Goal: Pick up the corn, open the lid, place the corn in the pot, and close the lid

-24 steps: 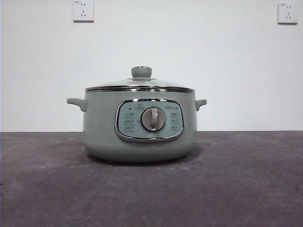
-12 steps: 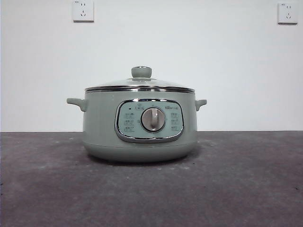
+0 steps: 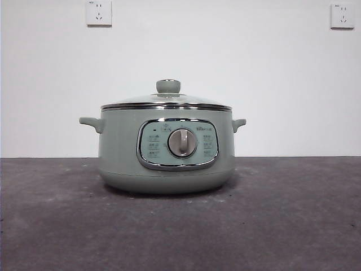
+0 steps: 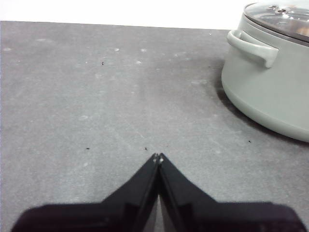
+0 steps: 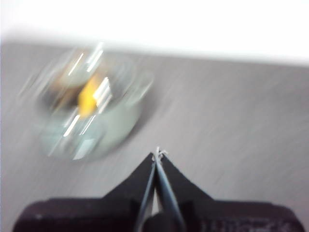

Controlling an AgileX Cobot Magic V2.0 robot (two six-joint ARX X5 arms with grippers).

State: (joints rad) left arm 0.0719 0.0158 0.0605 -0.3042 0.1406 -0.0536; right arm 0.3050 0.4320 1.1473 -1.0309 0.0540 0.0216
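At the centre of the front view, the round sage-green electric pot (image 3: 167, 155) stands on the dark grey desk (image 3: 293, 226), its domed glass lid (image 3: 167, 100) with the green knob seated on the rim. The left gripper (image 4: 158, 157) hangs over bare desk beside the pot (image 4: 270, 87), its black fingers clenched on nothing. The right gripper (image 5: 158, 153), fingers likewise pressed together empty, looks down on the blurred pot (image 5: 89, 116), where a yellow-orange patch, seemingly the corn (image 5: 88, 98), shows through the lid.
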